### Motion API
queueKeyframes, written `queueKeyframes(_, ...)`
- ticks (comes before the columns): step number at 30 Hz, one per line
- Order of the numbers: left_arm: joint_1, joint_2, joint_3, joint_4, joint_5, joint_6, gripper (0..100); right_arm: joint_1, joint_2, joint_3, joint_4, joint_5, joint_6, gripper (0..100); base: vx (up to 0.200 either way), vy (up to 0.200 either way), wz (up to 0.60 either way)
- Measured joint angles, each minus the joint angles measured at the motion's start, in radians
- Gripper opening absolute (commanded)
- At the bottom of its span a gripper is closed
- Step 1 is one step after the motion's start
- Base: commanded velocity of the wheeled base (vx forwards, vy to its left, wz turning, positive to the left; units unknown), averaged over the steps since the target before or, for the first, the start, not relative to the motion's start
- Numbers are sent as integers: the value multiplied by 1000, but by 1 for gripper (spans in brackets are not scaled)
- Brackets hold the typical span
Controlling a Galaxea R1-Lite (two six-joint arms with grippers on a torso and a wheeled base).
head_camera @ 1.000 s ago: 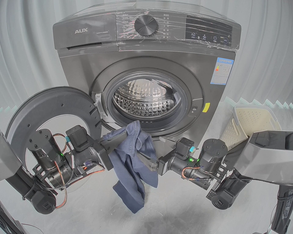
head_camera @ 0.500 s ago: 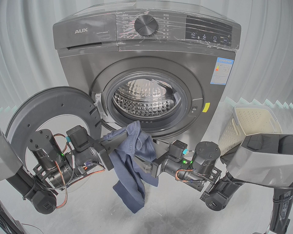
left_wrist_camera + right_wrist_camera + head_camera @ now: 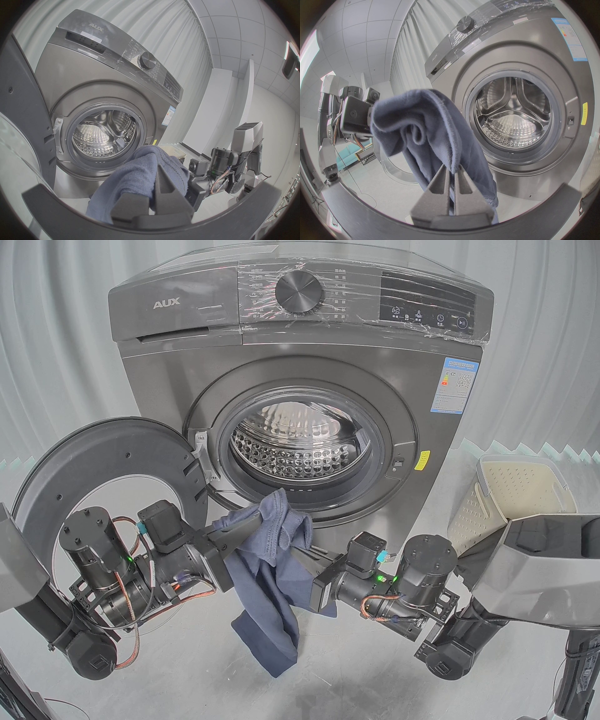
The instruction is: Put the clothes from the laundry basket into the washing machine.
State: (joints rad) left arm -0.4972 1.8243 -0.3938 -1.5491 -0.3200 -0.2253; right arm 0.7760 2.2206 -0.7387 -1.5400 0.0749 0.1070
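We see a blue garment (image 3: 269, 577) hanging lengthwise toward the floor, just below and in front of the open drum (image 3: 294, 440). The right gripper (image 3: 452, 170) jaws pinch it narrowly. The left gripper (image 3: 147, 190) jaws, half-hidden, seem to clasp its top fold.

One washing machine (image 3: 300, 365), one laundry basket (image 3: 519, 490), one blue garment (image 3: 269, 590).

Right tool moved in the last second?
Yes. The right tool, shut on the blue garment, shifted slightly to the robot's left, away from the yellow sticker on the washing machine.
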Motion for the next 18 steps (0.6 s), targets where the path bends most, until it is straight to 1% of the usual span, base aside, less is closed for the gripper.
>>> queueKeyframes(2, 0, 0, -1, 0, 0, 0, 0, 9, -18, 14, 0, -19, 2, 0, 0, 0, 0)
queueKeyframes(4, 0, 0, -1, 0, 0, -3, 0, 16, -37, 33, 0, -55, 2, 0, 0, 0, 0)
queueKeyframes(7, 0, -1, -1, 0, -3, -16, 0, 20, -67, 64, 2, -80, 2, 0, 0, 0, 0)
queueKeyframes(8, 0, -1, 0, 0, -7, -21, 100, 19, -77, 72, 2, -83, 2, 0, 0, 0, 0)
queueKeyframes(14, 1, -4, 6, 0, -10, -38, 100, 4, -134, 110, 2, -89, 2, 0, 0, 0, 0)
queueKeyframes(18, 3, -1, 9, 0, -7, -55, 100, 0, -174, 137, 4, -89, 2, 0, 0, 0, 0)
